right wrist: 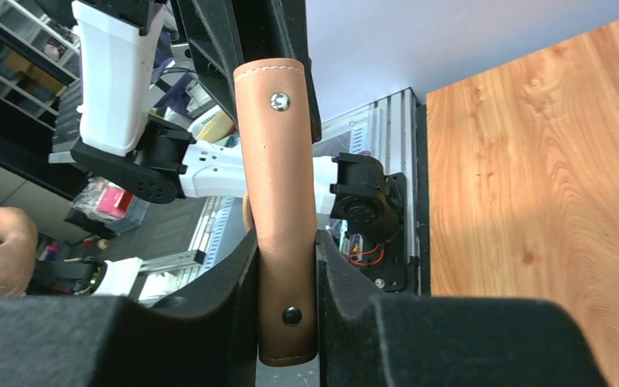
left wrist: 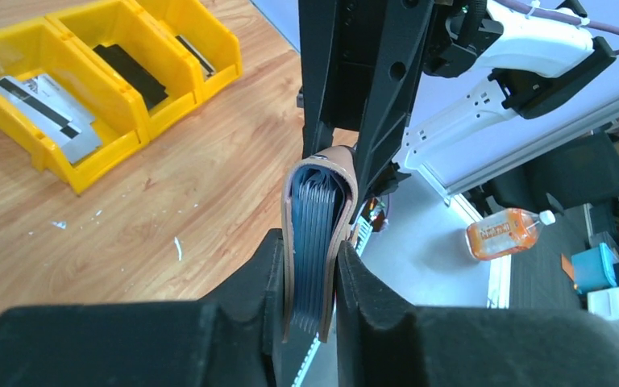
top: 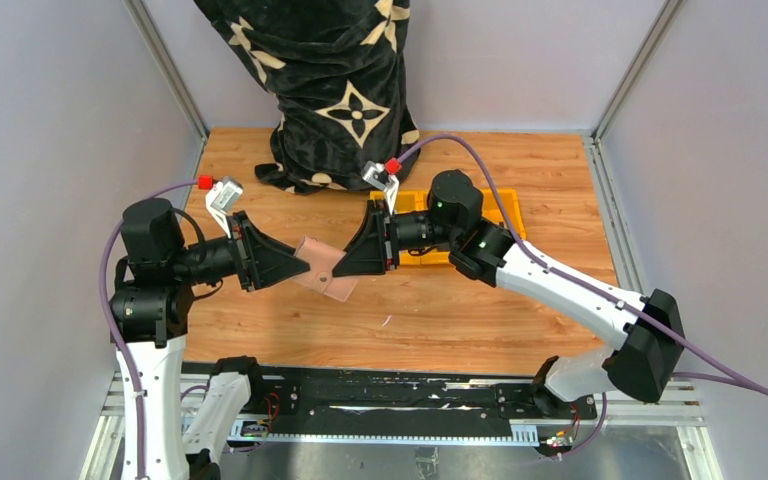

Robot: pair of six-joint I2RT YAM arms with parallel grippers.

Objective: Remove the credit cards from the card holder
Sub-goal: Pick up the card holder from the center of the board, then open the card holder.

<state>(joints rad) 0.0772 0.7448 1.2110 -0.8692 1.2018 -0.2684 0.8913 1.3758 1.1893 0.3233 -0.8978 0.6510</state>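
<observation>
1. Top view: the card holder is held above the table, between the left gripper and the right gripper, each clamped on one end.
2. Left wrist view only: the holder edge-on, its fold slightly parted, with dark layered edges inside; a yellow bin stands on the table beyond.
3. Right wrist view only: the holder's brown outer face, upright, with two studs, pinched between the fingers.

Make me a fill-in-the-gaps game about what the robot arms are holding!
The left gripper and right gripper both clamp the card holder, whose colour is ___.
The credit cards sit ___ the card holder.
The bin on the table is ___.
The bin has ___ compartments.
Missing words: brown, inside, yellow, three.
</observation>
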